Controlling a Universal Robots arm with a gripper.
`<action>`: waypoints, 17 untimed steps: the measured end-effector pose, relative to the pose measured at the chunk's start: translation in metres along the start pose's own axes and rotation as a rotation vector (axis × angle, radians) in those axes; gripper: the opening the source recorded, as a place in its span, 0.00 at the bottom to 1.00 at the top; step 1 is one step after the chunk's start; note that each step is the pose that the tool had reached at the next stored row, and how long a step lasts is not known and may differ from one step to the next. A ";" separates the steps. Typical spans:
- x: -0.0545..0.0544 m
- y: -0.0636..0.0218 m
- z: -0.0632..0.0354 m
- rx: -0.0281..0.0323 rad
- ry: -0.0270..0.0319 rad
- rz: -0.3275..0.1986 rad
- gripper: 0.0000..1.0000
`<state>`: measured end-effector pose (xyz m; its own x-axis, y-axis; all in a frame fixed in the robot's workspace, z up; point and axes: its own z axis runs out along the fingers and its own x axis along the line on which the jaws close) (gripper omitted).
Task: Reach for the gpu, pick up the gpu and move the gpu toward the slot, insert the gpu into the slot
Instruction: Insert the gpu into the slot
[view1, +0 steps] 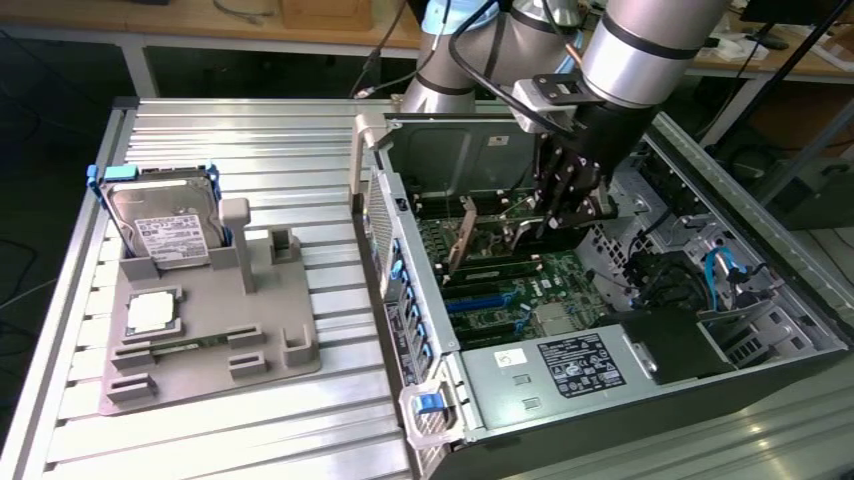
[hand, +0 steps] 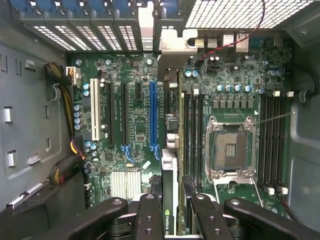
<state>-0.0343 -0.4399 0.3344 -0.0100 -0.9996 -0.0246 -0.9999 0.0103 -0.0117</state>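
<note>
Black claw (hand: 173, 205) clamps the gpu (hand: 169, 167) edge-on between its fingers, just beside the blue slot (hand: 152, 117).

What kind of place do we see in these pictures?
Probably a robotics laboratory bench for computer assembly: a ribbed aluminium table carries an open grey metal computer case with a green motherboard, a silver robot arm reaches inside, and wooden workbenches stand behind.
</note>
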 end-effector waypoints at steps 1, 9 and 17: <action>0.000 0.0000 0.0000 0.0000 -0.0001 0.000 0.27; 0.000 -0.0017 0.0007 -0.0219 0.0002 0.000 0.27; 0.000 0.0005 0.0018 -0.0217 0.0002 0.000 0.27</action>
<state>-0.0348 -0.4399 0.3326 -0.0103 -0.9996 -0.0244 -0.9999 0.0100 0.0100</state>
